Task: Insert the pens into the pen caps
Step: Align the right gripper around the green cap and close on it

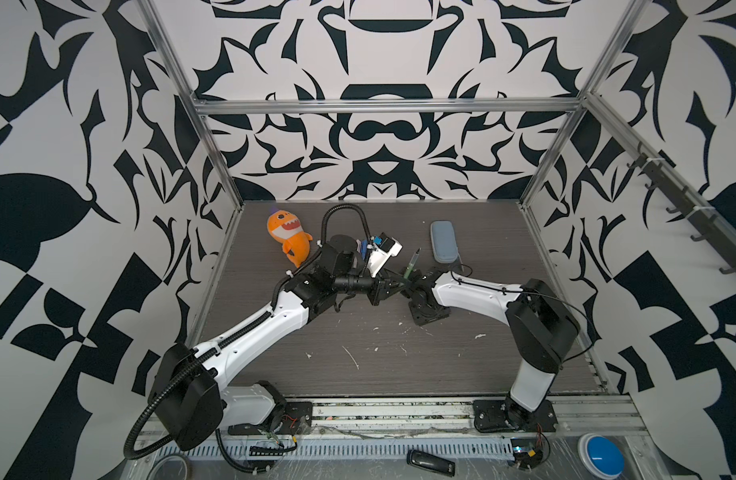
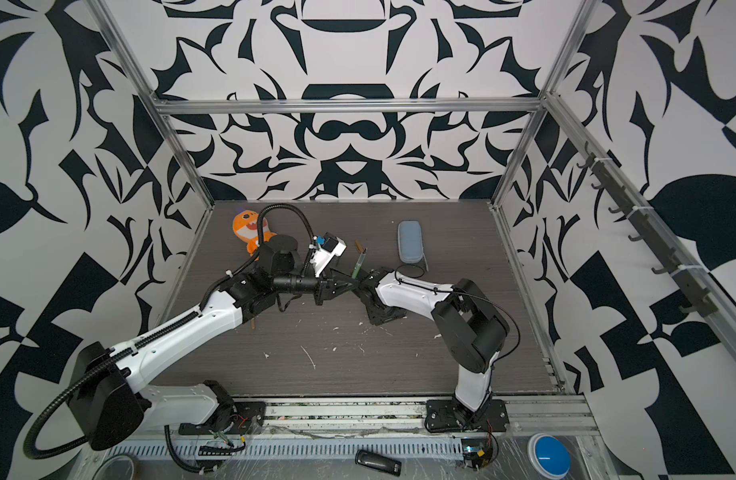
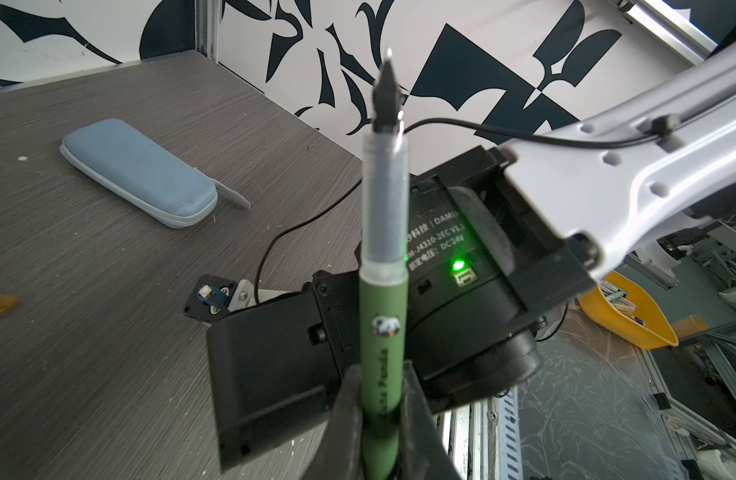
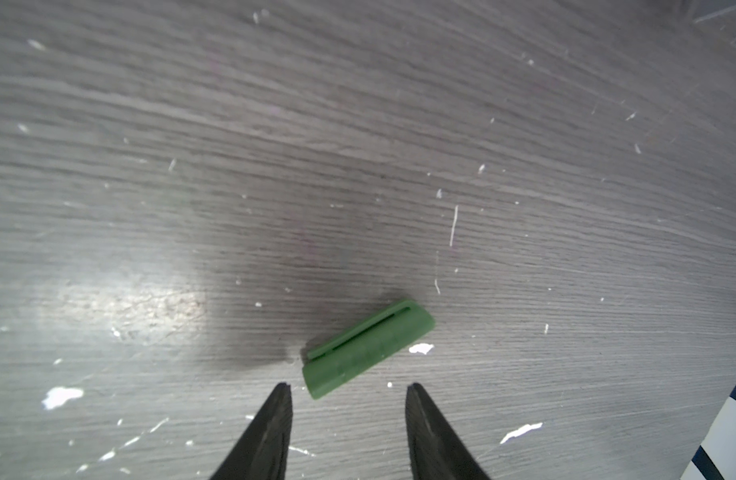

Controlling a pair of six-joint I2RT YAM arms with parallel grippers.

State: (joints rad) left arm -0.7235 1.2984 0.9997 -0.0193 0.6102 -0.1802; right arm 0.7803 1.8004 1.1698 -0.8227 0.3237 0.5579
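A light green pen (image 3: 385, 232) stands between the fingers of my left gripper (image 3: 380, 399), which is shut on its lower barrel, dark tip pointing away. In both top views this pen (image 1: 410, 266) (image 2: 359, 264) rises at mid-table where the two wrists meet. My right gripper (image 4: 349, 388) hangs open just above the table. A green pen cap (image 4: 368, 348) lies flat right beyond its fingertips, untouched. The cap is hidden in both top views. A short orange-brown piece (image 2: 360, 246) lies behind the pen, and a thin brown stick (image 2: 254, 323) pokes out under the left arm.
A pale blue zip case (image 1: 444, 241) (image 3: 137, 172) lies at the back right of the table. An orange plush shark (image 1: 289, 239) sits at the back left. White flecks (image 1: 351, 357) dot the front of the table. The right arm's wrist block (image 3: 461, 257) is close behind the held pen.
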